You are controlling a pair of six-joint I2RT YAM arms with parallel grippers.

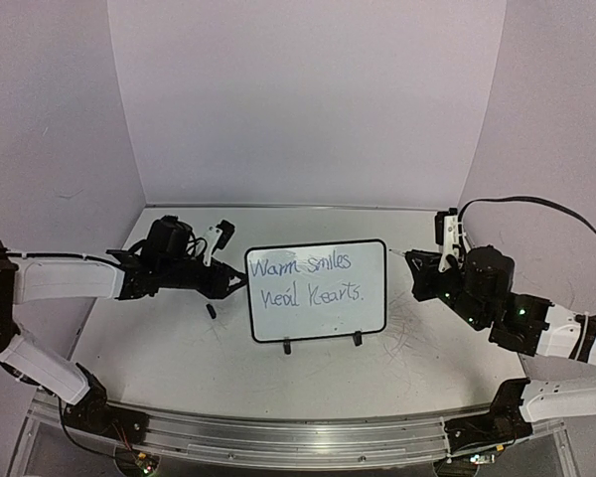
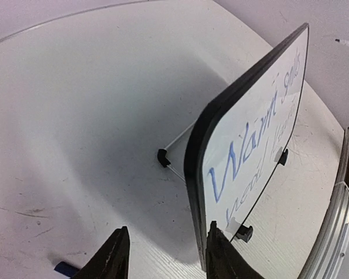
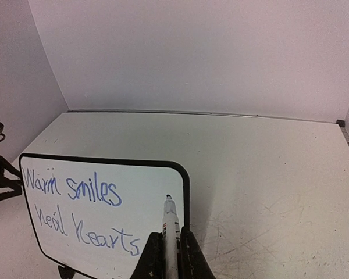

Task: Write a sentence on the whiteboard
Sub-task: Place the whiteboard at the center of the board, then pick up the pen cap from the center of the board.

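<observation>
Whiteboard [image 1: 370,303] stands upright on its two black feet [image 1: 286,347] near the middle of the table [image 1: 179,368], its face turned toward the arm bases. The sentence [image 1: 303,280] is on it in blue, two lines; I read "Warm smiles" above and "heal hearts." below, the last word ending close to the board's right edge.

Left gripper [image 1: 233,283] sits at the board's left edge, above mid-height. In the left wrist view the jaws stand partly apart. The black rim of the whiteboard [image 2: 193,174] runs up just beside the inner face of one of the fingers [image 2: 216,250], and there is clear table between the rim and the other finger. I cannot tell if that near finger touches the rim. Nothing is clamped.

Right gripper [image 1: 417,263] is off the board's right edge, apart from it. Its jaws are closed tight on a marker [image 3: 170,226], which points out ahead of the fingers with its dark tip up. From the right wrist view the tip overlaps the board's upper right part, past the first line; from above it looks short of the frame, not in contact.

A small dark object [image 1: 211,311] lies on the table just left of the board, below the left gripper.
</observation>
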